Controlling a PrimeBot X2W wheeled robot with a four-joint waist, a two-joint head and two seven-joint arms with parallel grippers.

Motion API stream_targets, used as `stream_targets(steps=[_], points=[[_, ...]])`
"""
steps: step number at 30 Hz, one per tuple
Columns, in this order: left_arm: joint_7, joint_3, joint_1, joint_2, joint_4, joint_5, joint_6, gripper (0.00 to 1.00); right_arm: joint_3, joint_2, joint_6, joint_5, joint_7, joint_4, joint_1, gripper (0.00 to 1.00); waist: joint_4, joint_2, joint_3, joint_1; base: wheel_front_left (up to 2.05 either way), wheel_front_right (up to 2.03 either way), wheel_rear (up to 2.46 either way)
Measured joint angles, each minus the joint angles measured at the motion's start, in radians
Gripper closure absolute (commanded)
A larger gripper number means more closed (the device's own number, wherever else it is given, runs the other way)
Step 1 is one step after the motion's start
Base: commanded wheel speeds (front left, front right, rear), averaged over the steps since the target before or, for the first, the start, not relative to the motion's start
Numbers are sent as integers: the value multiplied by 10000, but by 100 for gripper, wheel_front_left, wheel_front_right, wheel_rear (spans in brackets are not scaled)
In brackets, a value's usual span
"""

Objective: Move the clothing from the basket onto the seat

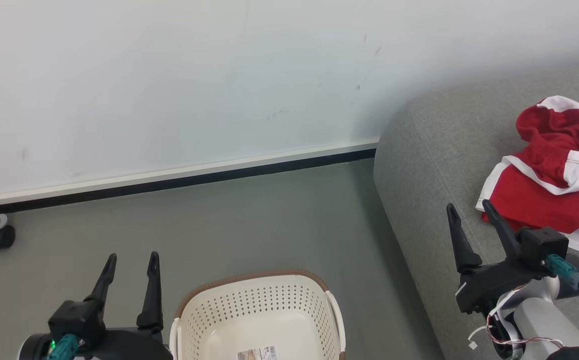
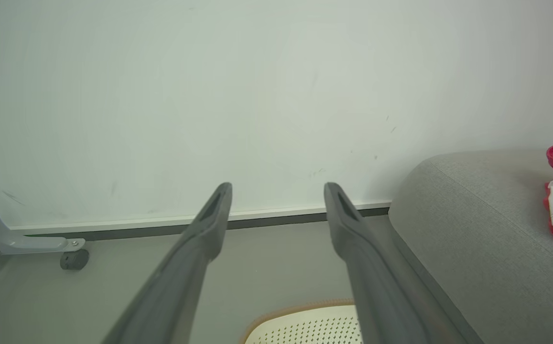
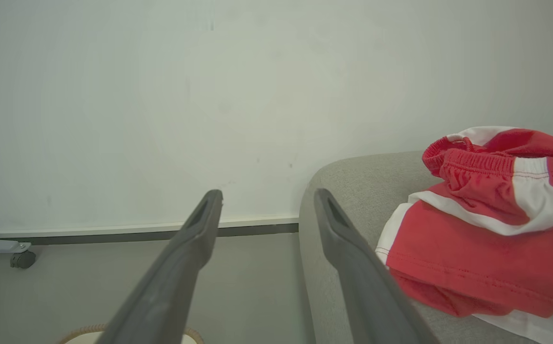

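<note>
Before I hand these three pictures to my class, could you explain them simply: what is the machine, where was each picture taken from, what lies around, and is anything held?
It is a wheeled robot with two arms, each ending in a two-fingered gripper. The head picture looks forward and down from the robot's head: the left gripper shows at lower left, the right gripper at lower right. The other two pictures come from cameras on each wrist, looking along that arm's dark fingers. The cream basket stands on the grey floor with no clothing visible in the part that shows. The red clothing lies on the grey seat. Both grippers are open and hold nothing.
</note>
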Motion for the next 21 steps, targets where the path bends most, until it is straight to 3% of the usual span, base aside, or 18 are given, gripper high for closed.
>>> stream_targets(steps=[21], points=[[25,826,584,-416,10,174,10,0,-134,-268,-453,-21,102,-619,614,0,15,0,-119,0,0,0,0]])
